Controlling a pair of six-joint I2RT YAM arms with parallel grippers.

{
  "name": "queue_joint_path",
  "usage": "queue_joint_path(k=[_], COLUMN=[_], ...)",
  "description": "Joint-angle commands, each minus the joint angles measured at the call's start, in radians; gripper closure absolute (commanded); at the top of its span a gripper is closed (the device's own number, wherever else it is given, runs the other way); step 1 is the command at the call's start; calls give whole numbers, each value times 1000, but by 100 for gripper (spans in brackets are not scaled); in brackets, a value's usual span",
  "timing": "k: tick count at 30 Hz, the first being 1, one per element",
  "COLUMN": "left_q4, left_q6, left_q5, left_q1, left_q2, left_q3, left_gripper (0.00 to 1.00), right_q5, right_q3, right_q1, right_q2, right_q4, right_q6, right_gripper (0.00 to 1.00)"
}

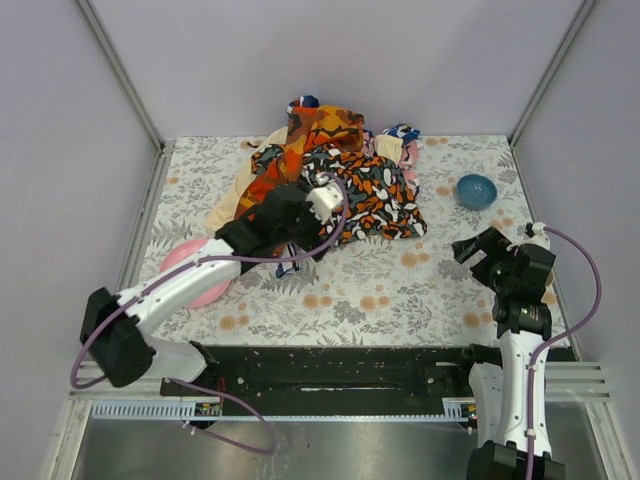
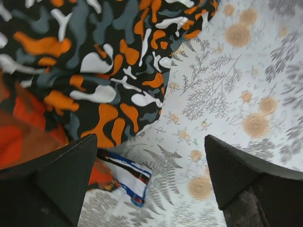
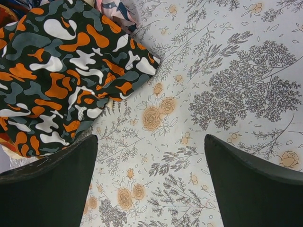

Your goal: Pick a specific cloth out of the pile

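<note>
Plate (image 1: 190, 265), pink, far left, partly under the left arm; not involved.

Left gripper (image 2: 149, 142): at the near-left edge of the pile (image 1: 330, 165). Jaws wide apart, nothing between them. Its left finger is over the orange cloth (image 2: 23, 123). A striped piece (image 2: 130, 177) pokes out just beside that finger, and the black cloth (image 2: 94, 61) fills the view ahead. Judgement: posed to open up the pile from its edge, not yet to lift.

Grey cloth: not visible in any view. Only orange, black-blotched, cream, pink and blue pieces show. Probably buried under the black or orange cloth, so those layers must shift before it can be gripped.

Table (image 3: 227, 94), floral cover, bare on the pile's right.

Bowl (image 1: 477, 190), blue, right of the pile, well apart from it.

Right gripper (image 3: 151, 137): over bare table near the black cloth's corner. Jaws fully apart and empty. Likely parked clear of the left arm's work.
</note>
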Motion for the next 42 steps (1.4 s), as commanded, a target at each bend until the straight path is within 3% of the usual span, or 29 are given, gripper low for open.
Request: queue_joint_path(k=[1, 9, 17, 22, 35, 42], left_q4=[-90, -113, 89, 313, 65, -122], left_q6=[379, 470, 438, 471, 381, 301], left_q5=[58, -206, -502, -740, -556, -432], left_q1=[-31, -58, -58, -54, 118, 242], left_q2=[182, 477, 652, 706, 900, 1121], left_q3=[112, 189, 254, 315, 824, 1143], left_gripper=[1, 1, 1, 1, 1, 1], right_q5=[-13, -12, -10, -25, -99, -329], right_q3=[2, -6, -15, -18, -14, -23], right_q1=[3, 1, 3, 1, 3, 9], right_q2=[15, 42, 50, 52, 61, 70], right_q4=[59, 87, 98, 107, 113, 217], right_q6=[-7, -6, -2, -1, -18, -35], right_gripper=[1, 1, 1, 1, 1, 0])
